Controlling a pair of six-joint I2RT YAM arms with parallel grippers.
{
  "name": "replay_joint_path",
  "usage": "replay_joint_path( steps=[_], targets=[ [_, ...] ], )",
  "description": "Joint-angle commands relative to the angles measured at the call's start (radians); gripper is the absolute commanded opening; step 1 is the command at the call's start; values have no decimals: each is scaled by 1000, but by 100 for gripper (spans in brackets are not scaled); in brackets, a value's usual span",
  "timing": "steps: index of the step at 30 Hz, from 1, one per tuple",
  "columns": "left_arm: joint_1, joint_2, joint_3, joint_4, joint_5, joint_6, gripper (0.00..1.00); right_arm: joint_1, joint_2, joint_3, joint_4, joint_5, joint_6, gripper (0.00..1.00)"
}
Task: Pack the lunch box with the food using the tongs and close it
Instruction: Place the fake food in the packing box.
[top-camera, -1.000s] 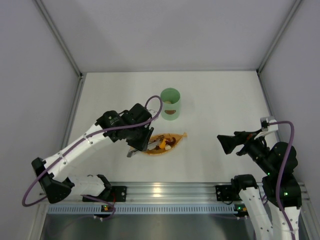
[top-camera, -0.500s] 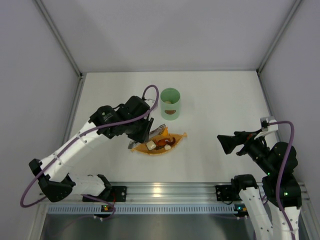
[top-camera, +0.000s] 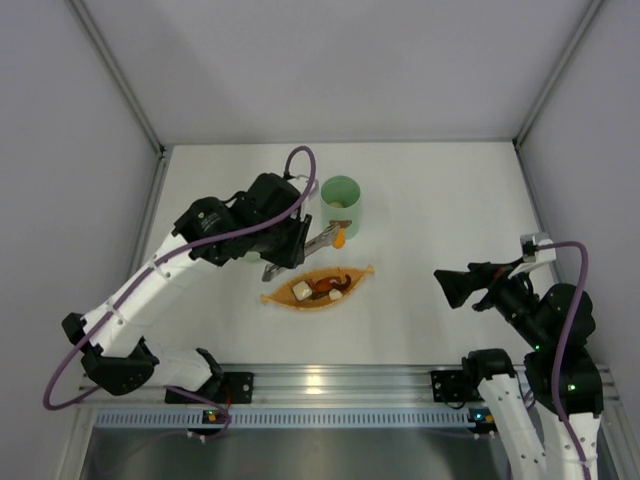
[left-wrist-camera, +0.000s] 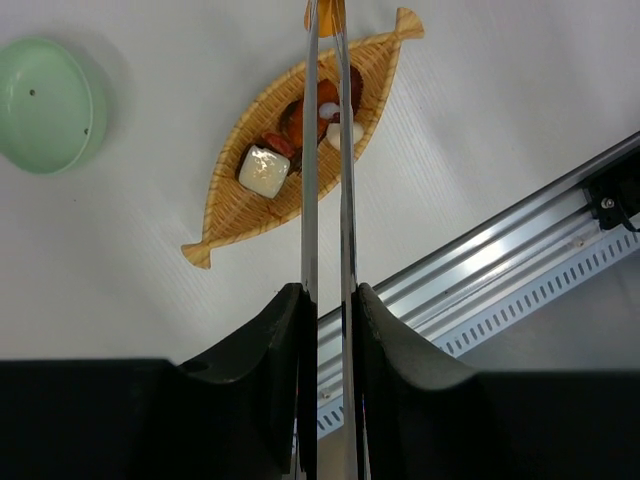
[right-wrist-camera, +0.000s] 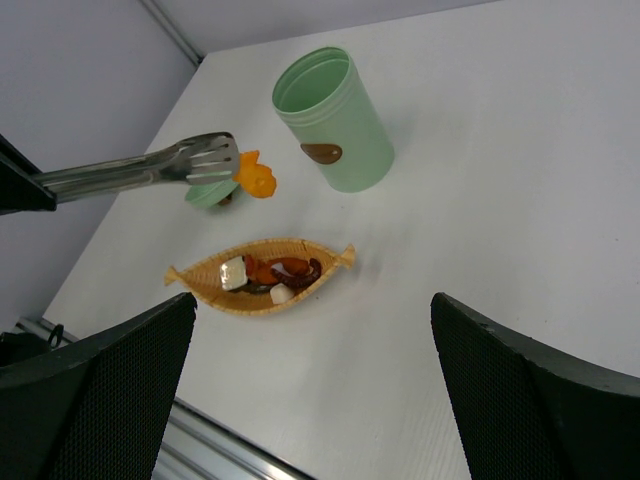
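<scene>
The left gripper (left-wrist-camera: 328, 300) is clamped on the tongs (left-wrist-camera: 310, 190); their tips pinch an orange food piece (right-wrist-camera: 255, 178) above the counter (right-wrist-camera: 480, 200), just beside the upright, uncovered lunch box (right-wrist-camera: 335, 120). The lid (left-wrist-camera: 45, 103) lies near the box, under the tongs; other food (right-wrist-camera: 270, 270) sits in the tray (right-wrist-camera: 200, 275) in front of the box. The right gripper (top-camera: 450, 287) hangs well right of the box, jaws apart, empty.
</scene>
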Motion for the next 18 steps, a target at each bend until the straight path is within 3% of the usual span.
replay_joint_path(
  steps=[1, 12, 18],
  targets=[
    [-2, 21, 83, 16, -40, -16, 2, -15, 15, 38, -5, -12, -11, 100],
    [-1, 140, 307, 22, -140, -13, 3, -15, 18, 43, -3, -17, -11, 99],
    [25, 174, 335, 63, -169, -7, 3, -15, 13, 37, -5, -17, -12, 99]
  ],
)
